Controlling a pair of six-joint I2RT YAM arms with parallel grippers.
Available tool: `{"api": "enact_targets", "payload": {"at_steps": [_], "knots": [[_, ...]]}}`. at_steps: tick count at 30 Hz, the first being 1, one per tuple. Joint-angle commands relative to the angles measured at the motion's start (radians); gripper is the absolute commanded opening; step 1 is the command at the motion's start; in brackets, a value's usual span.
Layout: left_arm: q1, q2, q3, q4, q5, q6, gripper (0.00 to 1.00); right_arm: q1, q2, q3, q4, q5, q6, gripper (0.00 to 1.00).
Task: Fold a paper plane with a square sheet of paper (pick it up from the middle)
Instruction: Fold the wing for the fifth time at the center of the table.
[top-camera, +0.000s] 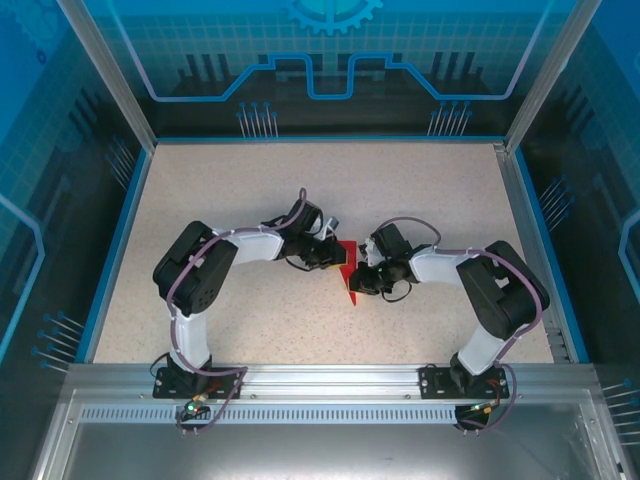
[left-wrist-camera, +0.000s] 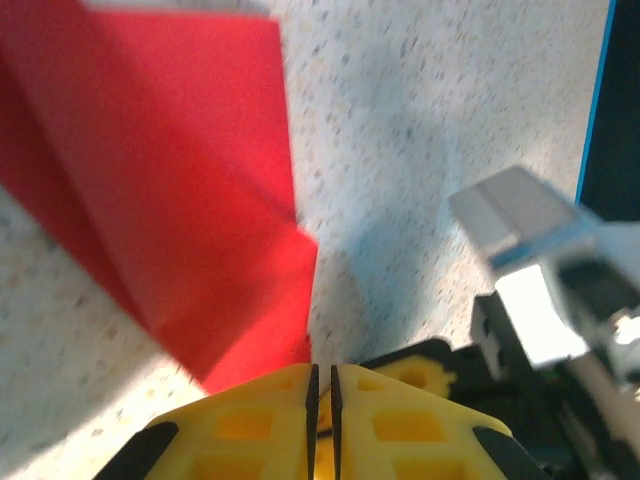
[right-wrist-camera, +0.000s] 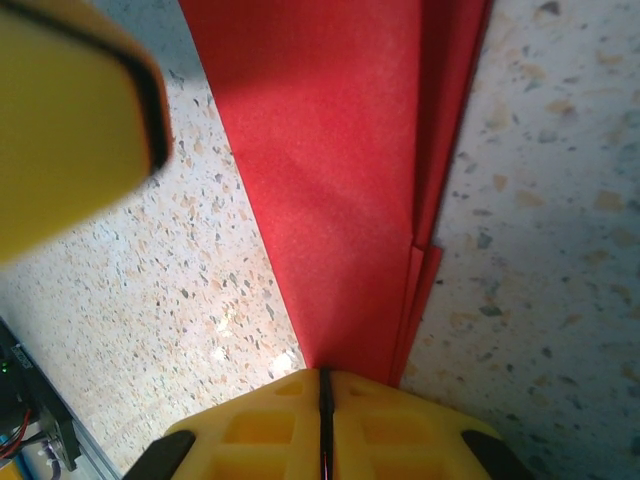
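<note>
The red sheet of paper, folded into a slim pointed paper plane (top-camera: 349, 276), lies on the speckled table between my two grippers, point toward the near edge. In the right wrist view its layered narrow end (right-wrist-camera: 340, 180) runs into my right gripper (right-wrist-camera: 325, 376), which is shut on it; a thin red line shows between the jaws. In the left wrist view my left gripper (left-wrist-camera: 322, 372) stands open by a narrow slit with nothing in it, and the paper's corner (left-wrist-camera: 200, 200) ends just at its left tip. From above, the left gripper (top-camera: 337, 257) and the right gripper (top-camera: 363, 282) flank the paper.
The speckled table (top-camera: 250, 190) is bounded by a blue rim and glass walls, with a metal rail (top-camera: 320, 385) along the near edge. Part of the right arm (left-wrist-camera: 540, 290) looms close in the left wrist view. A yellow finger (right-wrist-camera: 60, 130) of the left gripper hangs beside the paper.
</note>
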Motion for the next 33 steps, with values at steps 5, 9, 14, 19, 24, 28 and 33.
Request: {"api": "enact_targets", "payload": {"at_steps": [5, 9, 14, 19, 24, 28, 33], "knots": [[-0.036, 0.000, -0.013, 0.002, 0.035, 0.067, 0.14, -0.018, 0.040, -0.024, -0.094, 0.039, 0.005, 0.09], [-0.045, 0.026, 0.005, -0.020, 0.032, 0.082, 0.13, -0.019, 0.044, -0.019, -0.096, 0.037, 0.006, 0.09], [-0.047, 0.047, 0.022, -0.073, 0.005, 0.101, 0.12, -0.017, 0.050, -0.015, -0.107, 0.040, 0.006, 0.09], [-0.048, 0.081, 0.048, -0.104, -0.026, 0.112, 0.12, -0.017, 0.055, -0.015, -0.130, 0.053, -0.006, 0.10], [-0.046, 0.095, 0.083, -0.155, -0.091, 0.132, 0.11, -0.016, 0.064, -0.015, -0.179, 0.084, -0.027, 0.10], [-0.040, 0.112, 0.125, -0.205, -0.121, 0.172, 0.11, -0.013, 0.073, -0.013, -0.232, 0.123, -0.054, 0.10], [-0.005, 0.162, 0.200, -0.266, -0.130, 0.232, 0.11, -0.013, 0.080, -0.024, -0.270, 0.158, -0.073, 0.10]]}}
